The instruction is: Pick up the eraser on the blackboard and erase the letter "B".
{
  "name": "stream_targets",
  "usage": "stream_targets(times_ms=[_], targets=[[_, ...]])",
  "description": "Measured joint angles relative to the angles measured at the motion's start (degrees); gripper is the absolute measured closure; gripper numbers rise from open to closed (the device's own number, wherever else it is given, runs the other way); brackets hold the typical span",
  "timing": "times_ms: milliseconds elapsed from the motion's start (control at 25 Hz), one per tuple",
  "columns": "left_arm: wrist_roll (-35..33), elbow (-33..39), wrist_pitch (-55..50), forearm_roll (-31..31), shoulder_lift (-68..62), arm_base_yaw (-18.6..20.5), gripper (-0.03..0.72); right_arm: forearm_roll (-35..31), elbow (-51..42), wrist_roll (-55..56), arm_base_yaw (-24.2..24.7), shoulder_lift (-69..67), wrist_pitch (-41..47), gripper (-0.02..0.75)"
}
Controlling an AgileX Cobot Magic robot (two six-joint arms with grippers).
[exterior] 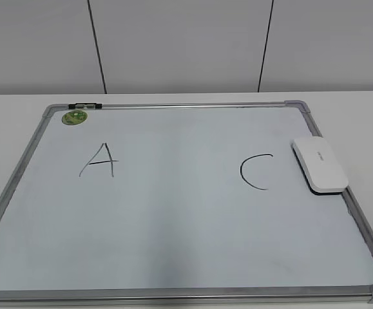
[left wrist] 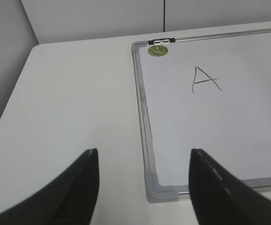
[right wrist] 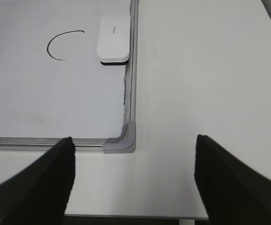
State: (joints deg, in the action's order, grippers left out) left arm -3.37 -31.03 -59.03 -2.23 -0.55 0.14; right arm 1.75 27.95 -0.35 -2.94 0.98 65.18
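Note:
The blackboard (exterior: pixel 173 219) is a white board with a grey frame, lying flat on the table. It bears a black "A" (exterior: pixel 98 161) on the left and a black "C" (exterior: pixel 256 171) on the right. No letter "B" shows; the board between them is blank. The white eraser (exterior: pixel 319 164) lies at the board's right edge, next to the "C", and shows in the right wrist view (right wrist: pixel 113 38). My left gripper (left wrist: pixel 143 157) is open above the board's near left corner. My right gripper (right wrist: pixel 134 143) is open above the near right corner. Neither shows in the exterior view.
A green round magnet (exterior: pixel 74 117) sits at the board's far left corner, beside a black clip (exterior: pixel 85 105) on the frame. The white table (right wrist: pixel 205 84) extends right of the board and, in the left wrist view (left wrist: pixel 74 93), left of it. A panelled wall stands behind.

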Motion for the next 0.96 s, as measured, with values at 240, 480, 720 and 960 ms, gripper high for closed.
stream_targets(times_ms=[240,480,720,960], targets=[[0.22,1.67,-3.82,0.17,0.00,0.00,0.246,0.00,0.00,0.35,0.00,0.00,0.00,0.147],[0.72,1.67,-3.82,0.64,0.00,0.00,0.246,0.00,0.00,0.35,0.00,0.00,0.00,0.147],[0.85,1.67,-3.82,0.73,0.00,0.00,0.246,0.00,0.00,0.35,0.00,0.00,0.00,0.147],[0.85,1.67,-3.82,0.63,0.00,0.00,0.260,0.03,0.00,0.35,0.00,0.00,0.00,0.147]])
